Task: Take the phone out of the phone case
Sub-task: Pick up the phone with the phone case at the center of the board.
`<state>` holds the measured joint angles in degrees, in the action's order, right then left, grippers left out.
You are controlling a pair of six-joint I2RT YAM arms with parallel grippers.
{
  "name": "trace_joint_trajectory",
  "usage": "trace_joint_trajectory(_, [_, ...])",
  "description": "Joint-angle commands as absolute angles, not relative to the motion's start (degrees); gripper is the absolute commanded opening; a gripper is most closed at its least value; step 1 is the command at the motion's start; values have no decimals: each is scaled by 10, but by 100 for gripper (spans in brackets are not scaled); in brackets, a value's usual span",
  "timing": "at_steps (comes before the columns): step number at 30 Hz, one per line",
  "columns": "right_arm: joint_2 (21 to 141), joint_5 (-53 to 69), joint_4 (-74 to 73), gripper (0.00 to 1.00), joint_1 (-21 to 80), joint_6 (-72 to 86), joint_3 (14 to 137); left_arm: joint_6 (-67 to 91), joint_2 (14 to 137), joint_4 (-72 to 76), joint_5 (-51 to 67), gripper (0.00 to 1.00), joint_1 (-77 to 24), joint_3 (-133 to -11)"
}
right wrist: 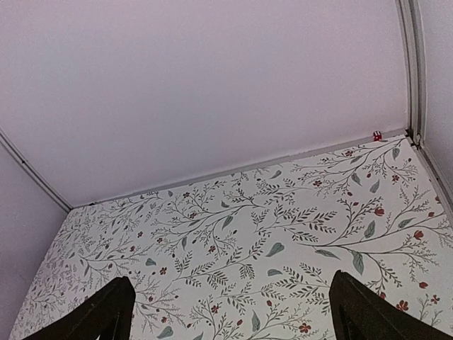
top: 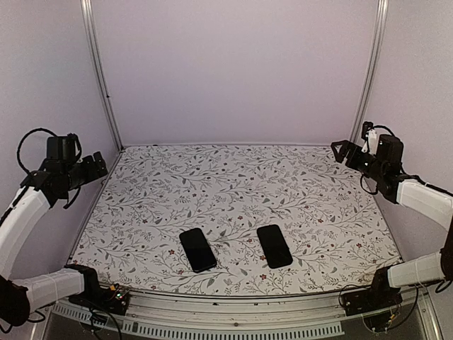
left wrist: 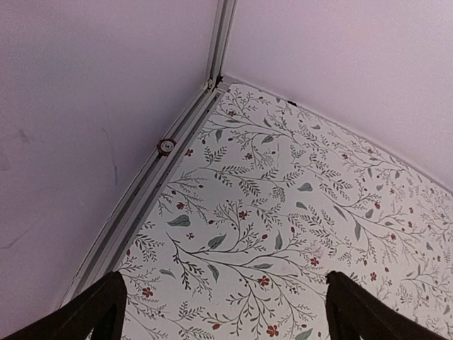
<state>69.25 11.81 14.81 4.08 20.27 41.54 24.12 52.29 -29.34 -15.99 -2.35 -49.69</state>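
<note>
Two flat black rectangular slabs lie apart near the table's front edge in the top view, one left of centre (top: 198, 249) and one right of centre (top: 274, 246). I cannot tell which is the phone and which is the case. My left gripper (top: 95, 167) is raised at the far left, open and empty; its wrist view (left wrist: 225, 283) shows only floral cloth and the back left corner. My right gripper (top: 341, 151) is raised at the far right, open and empty; its wrist view (right wrist: 230, 283) shows only cloth and the back wall. Neither slab shows in the wrist views.
The floral table cloth (top: 233, 184) is enclosed by plain walls with metal corner posts (top: 102, 78). A small round red-and-white fitting (left wrist: 166, 146) sits on the left rail. A small red mark (right wrist: 377, 134) sits at the back right corner.
</note>
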Motion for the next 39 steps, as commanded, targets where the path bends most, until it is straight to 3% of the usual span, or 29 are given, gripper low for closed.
trace_joint_trajectory(1, [712, 147, 101, 99, 42, 213, 442, 191, 511, -310, -103, 99, -20, -481])
trace_joint_trajectory(6, [711, 211, 9, 99, 48, 208, 480, 175, 521, -306, -58, 99, -22, -467])
trace_joint_trajectory(19, [806, 68, -324, 99, 188, 184, 675, 140, 546, -283, 33, 99, -36, -461])
trace_joint_trajectory(27, [914, 86, -452, 99, 286, 207, 745, 138, 564, -279, 49, 99, -43, -458])
trace_joint_trajectory(39, [1001, 117, -496, 99, 456, 290, 720, 138, 567, -273, 60, 99, -51, -456])
